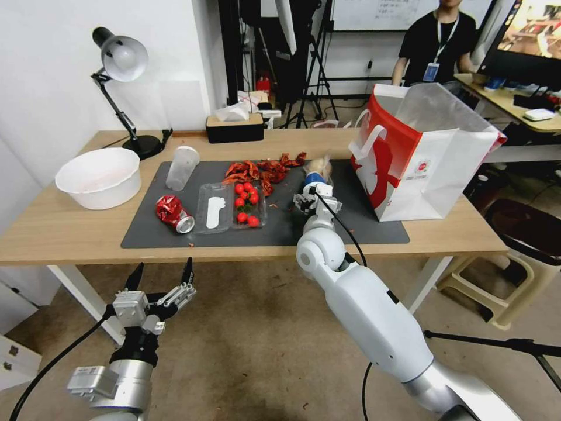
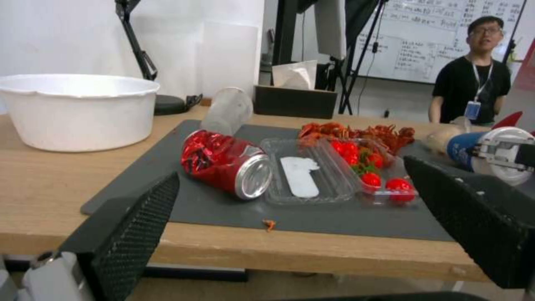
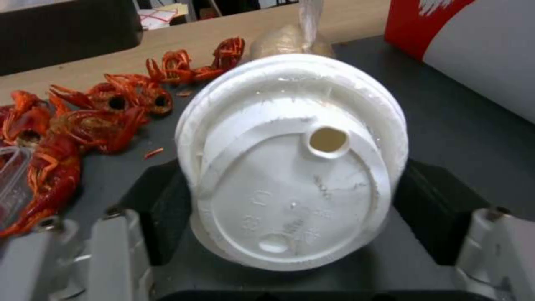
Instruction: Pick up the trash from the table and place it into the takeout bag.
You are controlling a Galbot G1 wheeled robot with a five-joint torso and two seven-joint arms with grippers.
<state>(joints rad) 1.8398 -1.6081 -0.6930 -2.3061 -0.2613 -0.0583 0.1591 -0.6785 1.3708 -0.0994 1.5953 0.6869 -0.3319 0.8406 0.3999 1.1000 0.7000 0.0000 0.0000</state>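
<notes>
Light wood table [image 1: 70,228] with a dark grey mat [image 1: 280,231] is seen in a studio room; the takeout bag [image 1: 432,169] stands open at the mat's right end.

Blue cup with white lid [image 3: 290,167] lies on its side near the mat's centre-right, lid toward the front edge, long axis running front to back. Right gripper [image 1: 312,202] is reached over the front edge and set around the lid end, one finger on each side; whether the pads press the cup cannot be told, so the grip is noted as unconfirmed. A knotted clear bag [image 1: 320,166] lies just behind the cup.

The bag's mouth lies to the right of and above the cup, near; judged, a lift and a short carry rightward is what the move turns on.

Left gripper [image 1: 160,280] is held above and before the front edge, fingers spread wide, empty. Nearest it are the crushed red can [image 2: 225,163], the frosted plastic cup [image 1: 181,168] and the white bowl [image 1: 99,175] by the left edge.
</notes>
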